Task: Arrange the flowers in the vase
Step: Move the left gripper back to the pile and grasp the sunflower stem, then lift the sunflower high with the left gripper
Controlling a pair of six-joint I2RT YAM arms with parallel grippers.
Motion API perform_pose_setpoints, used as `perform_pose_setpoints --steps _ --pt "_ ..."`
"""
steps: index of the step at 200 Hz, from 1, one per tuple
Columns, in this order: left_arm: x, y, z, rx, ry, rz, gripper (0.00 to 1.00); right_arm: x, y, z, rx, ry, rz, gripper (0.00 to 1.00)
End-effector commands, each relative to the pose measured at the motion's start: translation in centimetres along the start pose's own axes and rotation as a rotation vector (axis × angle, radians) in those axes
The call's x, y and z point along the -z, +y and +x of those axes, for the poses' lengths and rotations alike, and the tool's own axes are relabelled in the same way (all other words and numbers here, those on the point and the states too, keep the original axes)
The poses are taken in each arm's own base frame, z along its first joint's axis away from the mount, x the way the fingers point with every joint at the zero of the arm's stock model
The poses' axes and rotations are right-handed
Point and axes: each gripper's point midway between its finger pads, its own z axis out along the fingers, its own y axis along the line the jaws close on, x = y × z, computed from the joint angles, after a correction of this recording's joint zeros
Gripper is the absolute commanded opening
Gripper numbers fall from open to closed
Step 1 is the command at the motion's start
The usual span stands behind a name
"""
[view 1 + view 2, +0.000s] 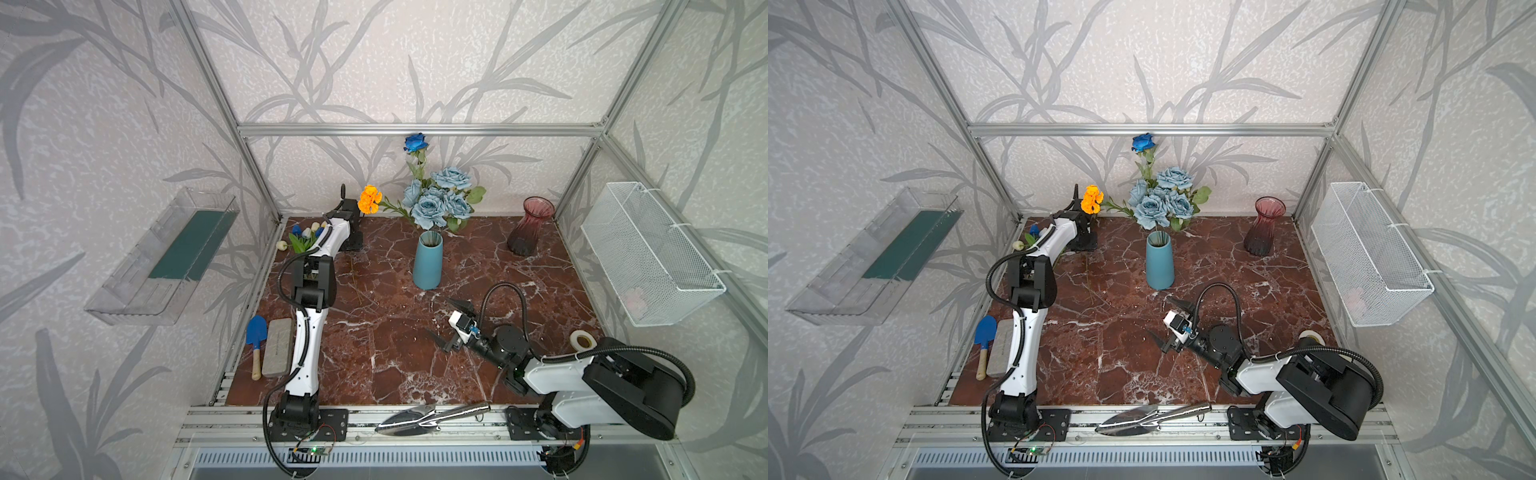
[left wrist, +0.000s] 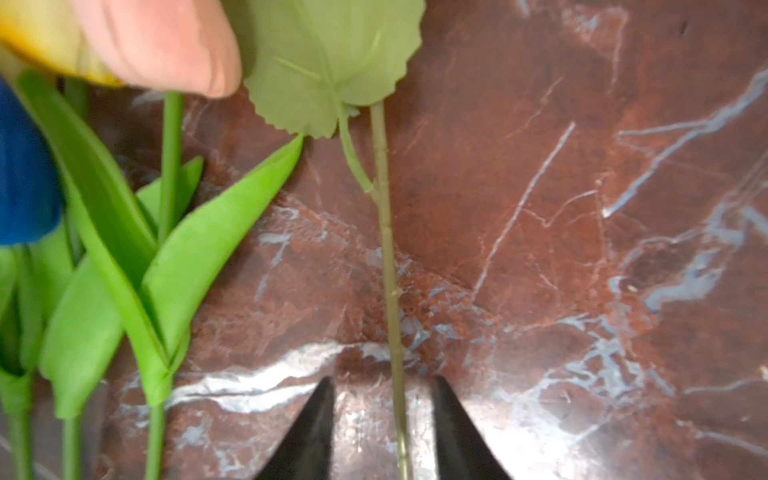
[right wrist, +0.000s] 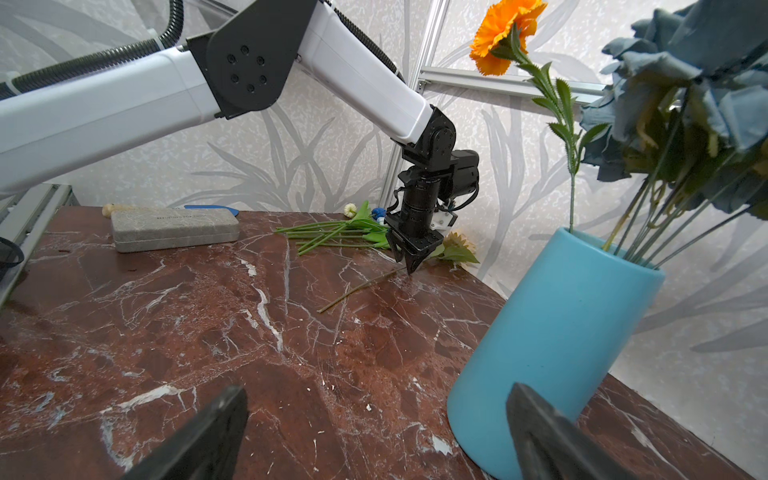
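Top views: a blue vase [image 1: 428, 262] stands upright at centre-back of the worktop [image 1: 374, 353]. In it are the dark blue rose [image 1: 415, 142], the tallest and pointing up; the dusty-blue rose bunch [image 1: 440, 199], heads up; and the orange marigold [image 1: 370, 199], whose stem leans to upper left. The tulips [image 1: 305, 235] lie flat in the back left corner, heads toward the upper left. The left arm reaches there and hides its own tool. The right tool [image 1: 438, 315] hovers at right of centre, fingers spread wide, holding nothing.

Left wrist: the sunflower stem [image 2: 388, 257] lies on the worktop, its long axis straight up the frame, with a leaf [image 2: 332, 54] at top centre. The left tool [image 2: 382, 380] straddles the stem at bottom centre. Its jaws are narrowly parted with a gap on each side, so there is no grip. Tulip heads and leaves fill the left side.

Right wrist: the left tool points tips-down onto the stem. The stem runs from there down-left toward frame centre. The cream sunflower [image 3: 455, 241] head lies just behind the tool, to its right. The tulips lie stems-left. The vase is at lower right, and the right tool's fingers are far apart at the bottom edge.
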Motion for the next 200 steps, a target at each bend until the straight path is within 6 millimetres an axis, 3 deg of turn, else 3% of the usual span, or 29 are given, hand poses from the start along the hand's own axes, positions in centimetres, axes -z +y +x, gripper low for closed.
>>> perform_pose_setpoints --steps 1,51,91,116,156,172,183,200 --pt "-0.8 0.2 2.3 -0.026 0.106 -0.001 0.26 0.2 -0.1 -0.7 0.016 -0.023 0.013 0.98" --pt "0.7 -0.3 2.3 -0.028 0.099 0.043 0.03 0.3 -0.1 -0.7 0.018 -0.024 0.016 0.98" --pt "3.8 -0.9 2.8 -0.014 0.014 0.099 0.00 0.3 -0.1 -0.6 0.026 -0.023 0.016 0.98" --pt "7.3 -1.4 3.3 0.004 -0.105 0.156 0.00 0.3 -0.2 -0.7 0.027 -0.022 0.021 0.98" --pt "12.9 -1.1 5.9 0.085 -0.307 0.269 0.00 0.3 -0.1 -0.6 0.022 -0.026 0.015 0.97" --pt "16.0 -0.8 6.4 0.118 -0.459 0.323 0.00 0.2 0.0 -0.6 0.021 -0.026 0.014 0.97" --pt "18.0 0.6 6.7 0.171 -0.569 0.304 0.00 0.2 0.0 -0.5 0.021 -0.024 0.014 0.98" --pt "22.6 1.9 6.7 0.214 -0.760 0.321 0.00 0.0 0.0 -0.4 0.023 -0.020 0.017 0.98"
